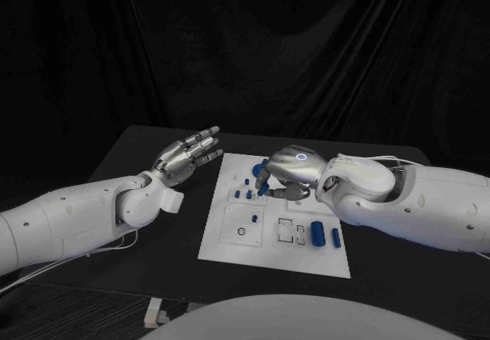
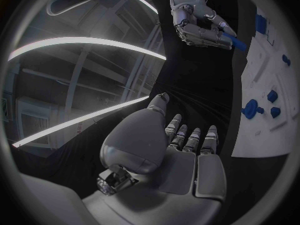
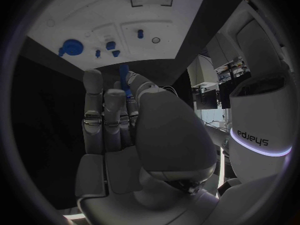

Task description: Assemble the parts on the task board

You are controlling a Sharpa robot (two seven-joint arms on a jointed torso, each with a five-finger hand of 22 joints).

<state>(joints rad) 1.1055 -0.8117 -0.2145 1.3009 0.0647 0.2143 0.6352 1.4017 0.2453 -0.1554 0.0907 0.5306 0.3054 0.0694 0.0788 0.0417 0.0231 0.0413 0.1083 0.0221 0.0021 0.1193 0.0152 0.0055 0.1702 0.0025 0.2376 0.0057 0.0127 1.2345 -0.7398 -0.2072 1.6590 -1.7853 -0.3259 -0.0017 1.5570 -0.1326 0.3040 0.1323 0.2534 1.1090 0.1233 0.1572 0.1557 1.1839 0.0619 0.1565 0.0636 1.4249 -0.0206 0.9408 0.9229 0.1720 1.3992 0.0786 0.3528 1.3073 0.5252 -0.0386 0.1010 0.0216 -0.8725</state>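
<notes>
We pinch a blue peg (image 3: 124, 77) in our right hand (image 1: 289, 172) above the board (image 1: 306, 258), likely to seat it; left hand (image 1: 189, 155) released, spread, clear beside it.

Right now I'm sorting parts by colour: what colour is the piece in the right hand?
Blue; the piece held by the right hand shows best in the right wrist view.

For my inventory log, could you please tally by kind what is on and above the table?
Hands: 2, left hand and right hand
Task board: 1
Held blue part, in the right hand: 1
Long blue cylinders: 2
Round blue part: 1
Small blue pegs: 4 clearly seen
Total: 11
</notes>
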